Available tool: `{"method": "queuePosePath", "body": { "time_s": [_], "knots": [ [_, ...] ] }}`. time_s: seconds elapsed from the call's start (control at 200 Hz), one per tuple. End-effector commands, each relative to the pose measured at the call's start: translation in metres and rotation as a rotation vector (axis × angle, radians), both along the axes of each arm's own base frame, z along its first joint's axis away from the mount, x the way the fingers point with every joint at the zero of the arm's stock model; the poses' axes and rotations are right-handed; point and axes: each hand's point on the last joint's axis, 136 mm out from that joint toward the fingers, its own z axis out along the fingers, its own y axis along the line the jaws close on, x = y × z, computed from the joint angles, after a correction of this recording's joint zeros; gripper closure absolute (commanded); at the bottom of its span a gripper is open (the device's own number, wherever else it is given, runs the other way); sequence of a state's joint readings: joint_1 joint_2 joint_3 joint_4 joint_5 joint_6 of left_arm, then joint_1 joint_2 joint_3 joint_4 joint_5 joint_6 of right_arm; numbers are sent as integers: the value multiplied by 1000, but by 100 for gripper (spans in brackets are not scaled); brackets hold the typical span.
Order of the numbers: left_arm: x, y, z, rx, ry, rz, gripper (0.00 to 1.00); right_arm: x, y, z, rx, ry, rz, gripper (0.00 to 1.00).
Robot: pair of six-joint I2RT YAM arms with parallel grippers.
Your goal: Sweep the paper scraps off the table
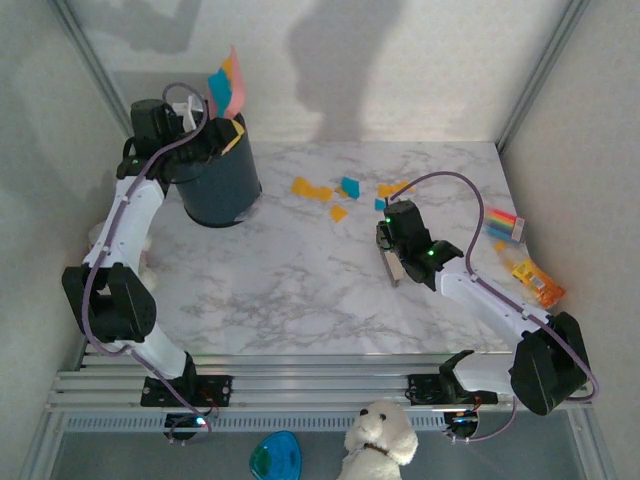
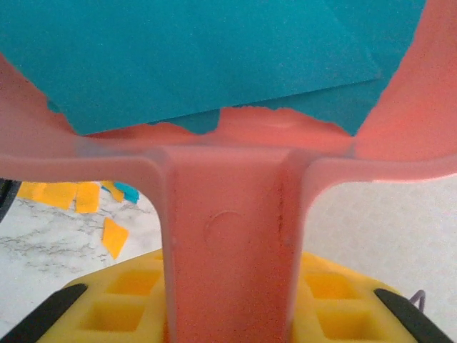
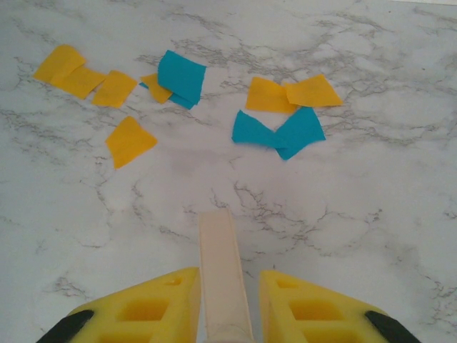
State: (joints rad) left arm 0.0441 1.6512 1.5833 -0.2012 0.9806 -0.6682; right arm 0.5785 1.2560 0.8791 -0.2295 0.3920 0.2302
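Clamps the handle of the pink dustpan (image 2: 228, 236) in the left gripper (image 2: 228, 311), above the dark bin (image 1: 215, 185) at the far left of the table (image 1: 300, 290), with teal paper (image 2: 214, 57) in the pan. Pinches a pale stick (image 3: 220, 264) in the right gripper (image 3: 225, 314), pointing at orange and teal paper scraps (image 3: 182, 75) scattered just ahead.
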Motion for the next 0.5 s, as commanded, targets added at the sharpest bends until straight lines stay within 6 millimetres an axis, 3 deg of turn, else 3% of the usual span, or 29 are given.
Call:
{"method": "queuePosePath", "body": {
  "time_s": [0.0,0.496],
  "knots": [
    [5,3,4,-64,3,-10,100,5,0,6,22,-10,-16,100],
    [16,14,5,-228,46,39,100,4,-1,5,22,-6,-19,100]
  ]
}}
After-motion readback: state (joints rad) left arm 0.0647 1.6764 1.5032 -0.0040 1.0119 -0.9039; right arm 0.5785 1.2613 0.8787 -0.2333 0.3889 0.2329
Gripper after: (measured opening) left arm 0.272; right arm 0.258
